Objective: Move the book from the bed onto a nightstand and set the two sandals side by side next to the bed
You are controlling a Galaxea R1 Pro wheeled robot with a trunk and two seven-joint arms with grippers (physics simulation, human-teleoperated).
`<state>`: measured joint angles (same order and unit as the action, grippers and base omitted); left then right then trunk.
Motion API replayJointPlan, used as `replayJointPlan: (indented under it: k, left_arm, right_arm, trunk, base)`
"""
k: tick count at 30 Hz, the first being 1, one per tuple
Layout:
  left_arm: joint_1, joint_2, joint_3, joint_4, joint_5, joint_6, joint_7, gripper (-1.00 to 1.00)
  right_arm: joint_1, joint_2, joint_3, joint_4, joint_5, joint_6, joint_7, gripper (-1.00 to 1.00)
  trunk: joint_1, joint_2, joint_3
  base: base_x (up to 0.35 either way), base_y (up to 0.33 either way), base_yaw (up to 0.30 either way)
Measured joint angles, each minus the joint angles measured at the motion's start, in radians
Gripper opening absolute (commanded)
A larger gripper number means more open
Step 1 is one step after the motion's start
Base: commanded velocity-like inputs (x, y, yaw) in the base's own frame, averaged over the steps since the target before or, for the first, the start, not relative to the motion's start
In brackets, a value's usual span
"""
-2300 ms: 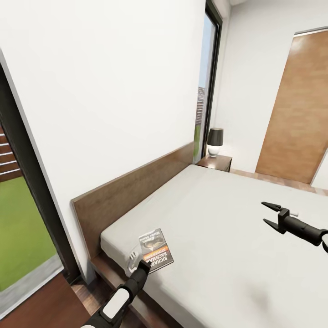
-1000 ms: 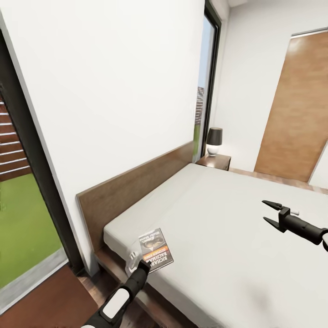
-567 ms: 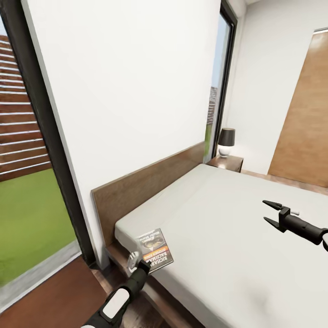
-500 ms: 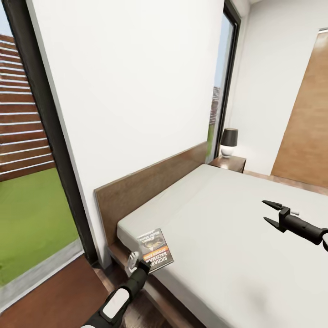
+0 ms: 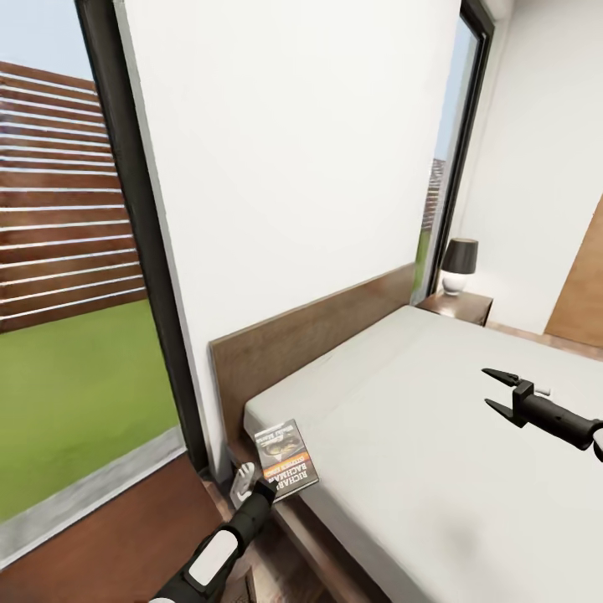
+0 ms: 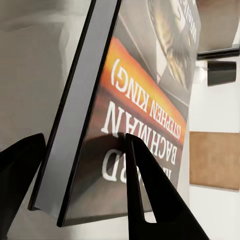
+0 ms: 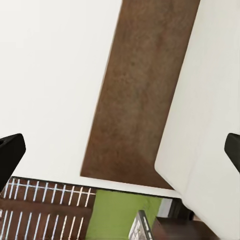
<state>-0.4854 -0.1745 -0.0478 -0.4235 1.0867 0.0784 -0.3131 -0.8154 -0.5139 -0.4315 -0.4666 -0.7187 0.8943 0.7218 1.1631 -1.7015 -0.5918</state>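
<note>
While the left gripper clamps the book between its fingers, the paperback is held above the near corner of the bed, cover toward the head camera. Farther right, the right gripper hovers over the mattress, jaws spread and empty. Beyond, the headboard meets the white wall; a lamp stands on the far nightstand.

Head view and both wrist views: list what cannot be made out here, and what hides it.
- Left gripper: in the head view the book covers its fingertips.
- Book: in the left wrist view the cover runs off the frame edge.
- Nightstand: in the head view the bed hides its lower part.
- Right gripper: in the right wrist view the frame edges cut off all but its fingertips.
</note>
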Motion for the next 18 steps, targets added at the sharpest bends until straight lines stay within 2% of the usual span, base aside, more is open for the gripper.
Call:
replayJointPlan:
  k: [18]
  left_arm:
    - [0.0,0.0,0.0,0.0,0.0,-0.002,0.0,-1.0]
  right_arm:
    - [0.0,0.0,0.0,0.0,0.0,0.0,0.0,1.0]
  trunk:
    - [0.0,0.0,0.0]
  base:
    - [0.0,0.0,0.233]
